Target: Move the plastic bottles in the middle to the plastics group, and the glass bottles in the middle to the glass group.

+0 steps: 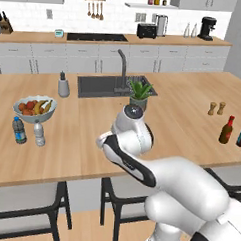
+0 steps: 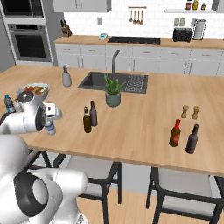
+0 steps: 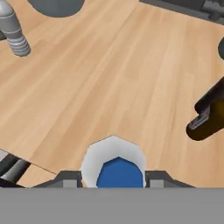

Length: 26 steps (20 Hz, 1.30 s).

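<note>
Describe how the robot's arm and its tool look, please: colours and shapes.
The arm is made of glossy white, rounded segments with dark bands at the joints and a grey round cap on one joint. The tool has two small dark grey finger tips with flat tops.

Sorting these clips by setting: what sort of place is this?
A home kitchen, rendered: a wooden island with a sink, a wall oven, and a toaster on the back counter.
</note>
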Available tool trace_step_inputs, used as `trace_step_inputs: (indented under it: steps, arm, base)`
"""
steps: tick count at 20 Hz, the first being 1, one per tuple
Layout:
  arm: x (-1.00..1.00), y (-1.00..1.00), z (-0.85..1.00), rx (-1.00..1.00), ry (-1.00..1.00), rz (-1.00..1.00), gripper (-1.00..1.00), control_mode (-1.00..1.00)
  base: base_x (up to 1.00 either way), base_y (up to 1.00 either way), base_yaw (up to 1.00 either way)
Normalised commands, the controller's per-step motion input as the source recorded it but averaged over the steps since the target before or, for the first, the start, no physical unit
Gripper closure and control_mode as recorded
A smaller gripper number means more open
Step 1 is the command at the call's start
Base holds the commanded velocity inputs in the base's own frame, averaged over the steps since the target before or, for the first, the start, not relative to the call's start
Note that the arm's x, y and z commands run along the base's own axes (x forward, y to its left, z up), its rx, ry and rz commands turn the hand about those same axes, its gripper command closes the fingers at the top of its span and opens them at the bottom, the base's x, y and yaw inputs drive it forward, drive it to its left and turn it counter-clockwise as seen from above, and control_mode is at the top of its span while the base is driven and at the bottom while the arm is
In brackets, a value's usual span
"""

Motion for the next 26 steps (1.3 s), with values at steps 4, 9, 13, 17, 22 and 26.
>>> trace_step_inputs:
  steps: [4, 9, 13, 17, 22, 26]
  arm:
    - [0.54, 1.0, 0.34, 0.0, 0.03, 0.05, 1.0, -1.0]
    - [0.71, 0.99, 0.22, 0.0, 0.09, 0.01, 1.0, -1.0]
    - [0.76, 0.89, 0.02, 0.0, 0.18, 0.0, 1.0, -1.0]
    - [0.68, 0.6, -0.02, 0.0, 0.2, 0.0, 1.0, -1.0]
    - [0.26, 0.19, -0.23, 0.0, 0.13, 0.01, 1.0, -1.0]
    - [0.12, 0.13, -0.35, 0.0, 0.06, 0.02, 1.0, -1.0]
  base:
    - [0.0, 0.0, 0.0]
    - [0.0, 0.0, 0.0]
    - [0.0, 0.0, 0.0]
    - [0.0, 0.0, 0.0]
    - [0.0, 0.0, 0.0]
    - [0.0, 0.0, 0.0]
